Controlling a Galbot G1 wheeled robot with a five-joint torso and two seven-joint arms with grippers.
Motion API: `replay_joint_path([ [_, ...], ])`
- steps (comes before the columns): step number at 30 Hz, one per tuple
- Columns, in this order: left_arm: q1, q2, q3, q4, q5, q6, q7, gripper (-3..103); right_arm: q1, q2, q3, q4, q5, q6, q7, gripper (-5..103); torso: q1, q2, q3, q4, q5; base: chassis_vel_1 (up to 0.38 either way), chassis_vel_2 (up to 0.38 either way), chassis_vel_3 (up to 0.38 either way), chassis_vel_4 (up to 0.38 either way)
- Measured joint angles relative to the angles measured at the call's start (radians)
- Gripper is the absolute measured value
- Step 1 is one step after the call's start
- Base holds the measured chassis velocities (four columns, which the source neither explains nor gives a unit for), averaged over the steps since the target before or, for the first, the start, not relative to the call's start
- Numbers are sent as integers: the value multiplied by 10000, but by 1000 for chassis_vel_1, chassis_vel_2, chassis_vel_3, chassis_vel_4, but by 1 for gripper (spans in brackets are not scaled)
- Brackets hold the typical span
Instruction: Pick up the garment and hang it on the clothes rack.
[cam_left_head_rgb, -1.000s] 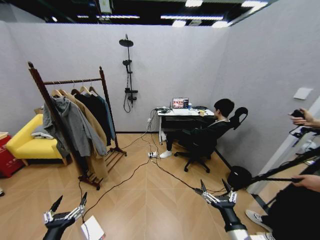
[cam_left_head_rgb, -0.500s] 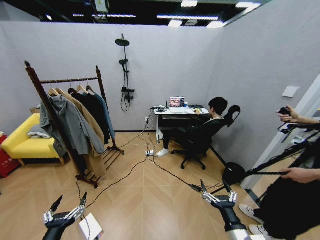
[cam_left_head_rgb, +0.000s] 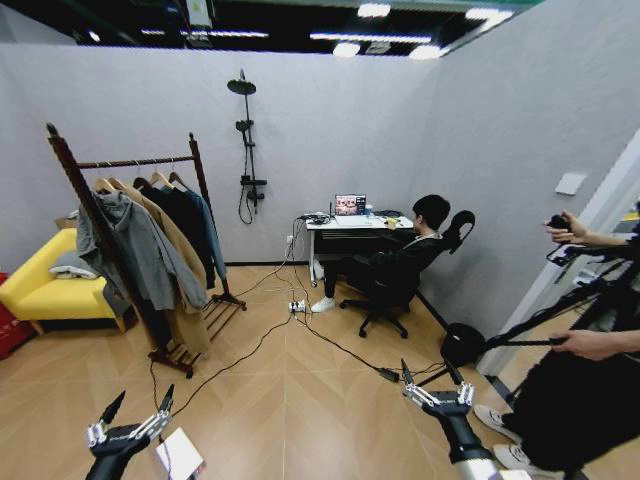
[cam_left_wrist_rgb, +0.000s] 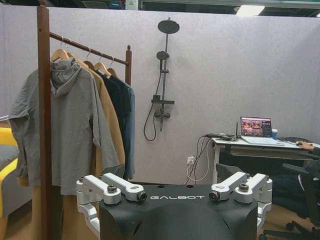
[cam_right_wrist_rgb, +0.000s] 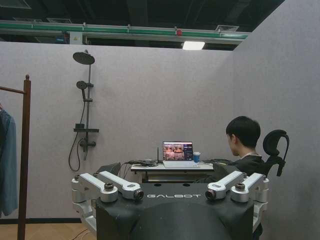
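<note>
The dark reddish-brown clothes rack (cam_left_head_rgb: 92, 220) stands at the left of the room, with several hung clothes on its rail. The teal-blue garment (cam_left_head_rgb: 214, 236) hangs on a wooden hanger at the rail's far end, behind a black top and next to the far upright. In the left wrist view the garment (cam_left_wrist_rgb: 130, 131) shows past the grey hooded jacket (cam_left_wrist_rgb: 70, 130) and the rack (cam_left_wrist_rgb: 44, 105). An edge of the garment (cam_right_wrist_rgb: 7, 165) appears beside the rack upright (cam_right_wrist_rgb: 24, 150). My left gripper (cam_left_head_rgb: 140, 402) and right gripper (cam_left_head_rgb: 427, 372) are held level well above the floor, both open and empty, well short of the rack. Their fingers spread wide at the left gripper (cam_left_wrist_rgb: 177, 196) and the right gripper (cam_right_wrist_rgb: 174, 194).
A yellow sofa (cam_left_head_rgb: 45, 290) sits behind the rack. Cables (cam_left_head_rgb: 300, 335) run across the wooden floor from a desk (cam_left_head_rgb: 350, 228), where a person sits in an office chair. At the right edge a person holds a tripod (cam_left_head_rgb: 545, 335). A white sheet (cam_left_head_rgb: 180, 455) lies by my left gripper.
The whole head view has shifted slightly left, so the camera has moved. Both grippers keep the same place and stay open.
</note>
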Motion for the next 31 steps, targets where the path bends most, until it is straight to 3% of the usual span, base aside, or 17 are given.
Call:
replay_joint_path([
  [31,0,0,0,1,0,1,0,100,0,0,0,0,0,0,0,100,1,0,1,4,0,0,0,0,0],
])
